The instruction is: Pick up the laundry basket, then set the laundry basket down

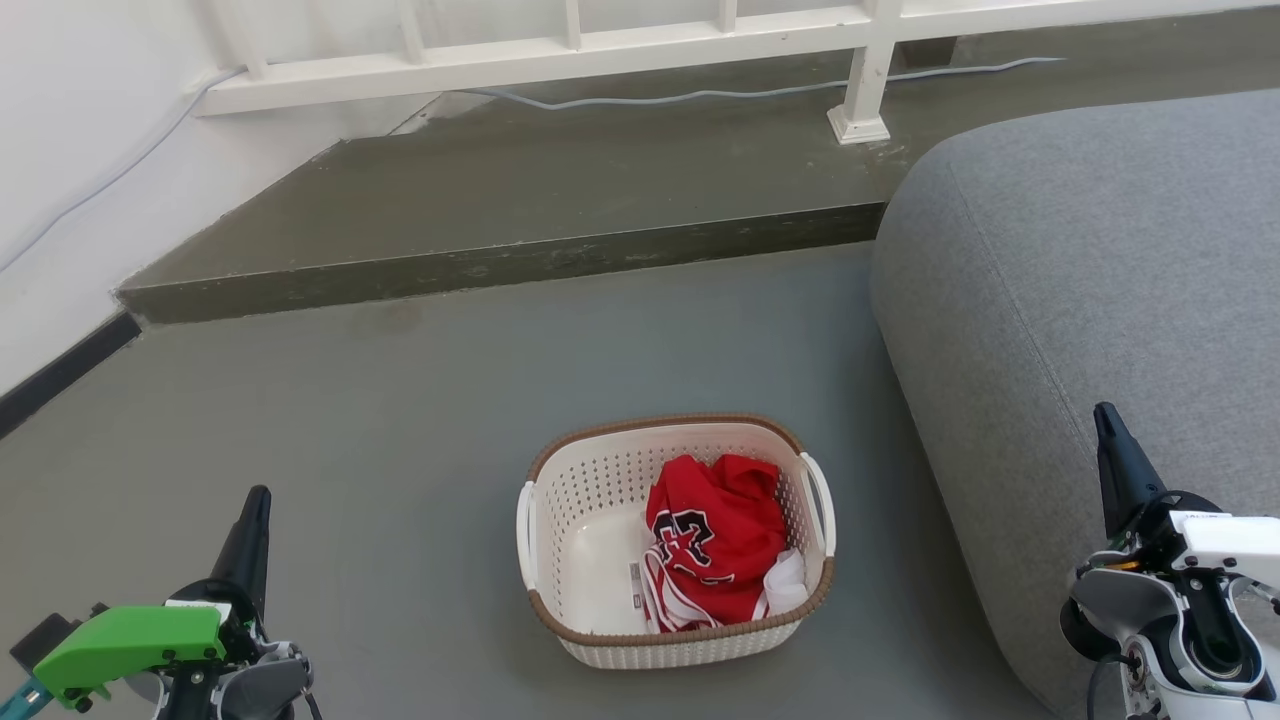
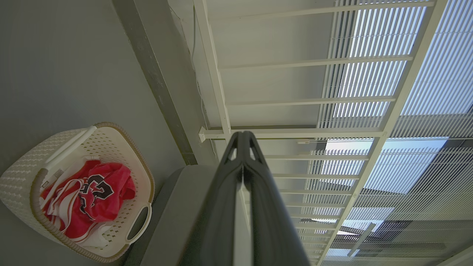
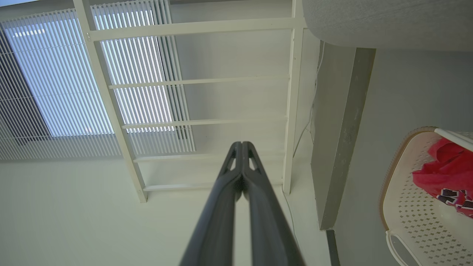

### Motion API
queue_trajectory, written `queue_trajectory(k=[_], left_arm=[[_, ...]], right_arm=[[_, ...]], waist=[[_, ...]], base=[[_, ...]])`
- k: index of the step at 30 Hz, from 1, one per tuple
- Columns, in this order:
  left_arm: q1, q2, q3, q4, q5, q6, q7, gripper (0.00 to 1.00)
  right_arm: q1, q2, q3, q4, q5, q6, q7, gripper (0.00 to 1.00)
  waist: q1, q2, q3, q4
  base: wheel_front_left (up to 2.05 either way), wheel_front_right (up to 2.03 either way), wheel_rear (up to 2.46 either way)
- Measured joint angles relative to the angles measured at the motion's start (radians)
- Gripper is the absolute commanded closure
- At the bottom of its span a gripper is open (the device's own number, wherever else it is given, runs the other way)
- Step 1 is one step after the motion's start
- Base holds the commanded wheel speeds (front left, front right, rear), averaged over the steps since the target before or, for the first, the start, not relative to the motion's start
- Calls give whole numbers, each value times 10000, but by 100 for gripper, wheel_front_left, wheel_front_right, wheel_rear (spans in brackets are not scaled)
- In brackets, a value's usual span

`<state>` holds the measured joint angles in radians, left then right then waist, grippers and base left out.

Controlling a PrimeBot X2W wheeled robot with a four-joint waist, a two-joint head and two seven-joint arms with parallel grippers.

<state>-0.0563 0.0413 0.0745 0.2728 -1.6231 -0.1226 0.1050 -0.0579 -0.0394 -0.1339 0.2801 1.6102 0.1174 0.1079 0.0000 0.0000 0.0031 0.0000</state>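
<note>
Fingers of my left gripper [image 2: 242, 136] and right gripper [image 3: 242, 145] press together, empty, either side of the laundry basket [image 1: 600, 470] on the floor [image 1: 400, 420], touching nothing; red clothes [image 1: 715, 535] hide half its bottom.

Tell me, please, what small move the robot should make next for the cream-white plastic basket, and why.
Probably swing both grippers inward toward the white loop handles of the cream-white perforated plastic laundry basket: it sits on the grey floor between the shut left gripper and right gripper, touching neither.
</note>
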Motion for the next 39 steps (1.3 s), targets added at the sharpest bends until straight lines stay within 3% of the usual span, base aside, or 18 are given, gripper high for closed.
queue_trajectory(k=[5, 6, 29, 39], left_arm=[[74, -35, -31, 157, 0, 10, -2, 100], [164, -81, -48, 257, 0, 10, -2, 0], [233, -173, -456, 123, 326, 10, -397, 0], [-8, 94, -874, 40, 1480, 10, -901, 0]], right_arm=[[97, 52, 12, 140, 0, -40, 0, 100], [207, 100, 19, 244, 0, -44, 0, 0], [378, 35, 121, 203, -541, -44, -339, 0], [245, -299, 433, 136, -1576, -44, -757, 0]], waist=[[0, 0, 0, 0], [0, 0, 0, 0], [0, 0, 8, 10], [0, 0, 8, 10]], base=[[0, 0, 0], [0, 0, 0], [0, 0, 0], [0, 0, 0]])
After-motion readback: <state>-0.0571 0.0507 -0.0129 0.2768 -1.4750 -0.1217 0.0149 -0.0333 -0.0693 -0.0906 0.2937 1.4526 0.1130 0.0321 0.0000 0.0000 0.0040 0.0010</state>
